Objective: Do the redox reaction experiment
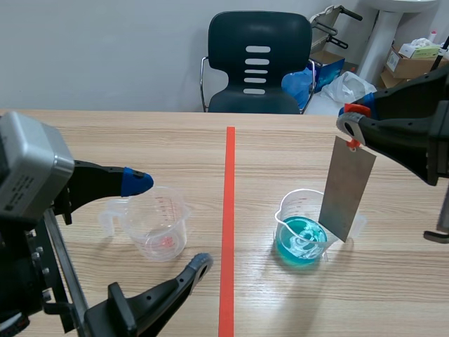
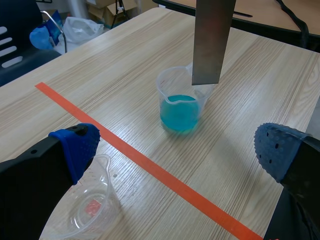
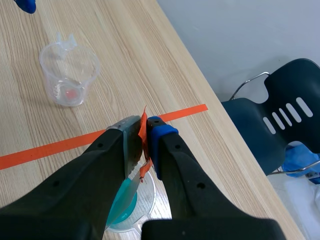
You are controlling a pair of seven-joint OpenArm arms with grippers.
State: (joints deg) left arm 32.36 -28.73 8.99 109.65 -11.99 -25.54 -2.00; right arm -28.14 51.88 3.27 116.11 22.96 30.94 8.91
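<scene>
A grey metal plate (image 1: 347, 188) hangs tilted at the right of the scene view, its lower edge at the rim of the beaker of blue solution (image 1: 302, 235). In the left wrist view that edge is seen above the liquid, so the plate is judged not yet wetted. The step in hand is taken to be lowering the plate into the solution. This would best be done slowly and straight down, with the lower corner brought inside the rim rather than onto it, since the light plastic beaker could be tipped by a sideways push.

The plate is held from above. An orange-red tab (image 3: 143, 127) at its top edge is pinched between the closed fingers of the right gripper (image 1: 353, 121) at the upper right, and the plate hangs below them. The left gripper (image 1: 168, 222) is spread wide at the lower left, one finger on either side of an empty clear beaker (image 1: 158, 225), which is not gripped. The two beakers are separated by an orange-red tape line (image 1: 228, 232).
</scene>
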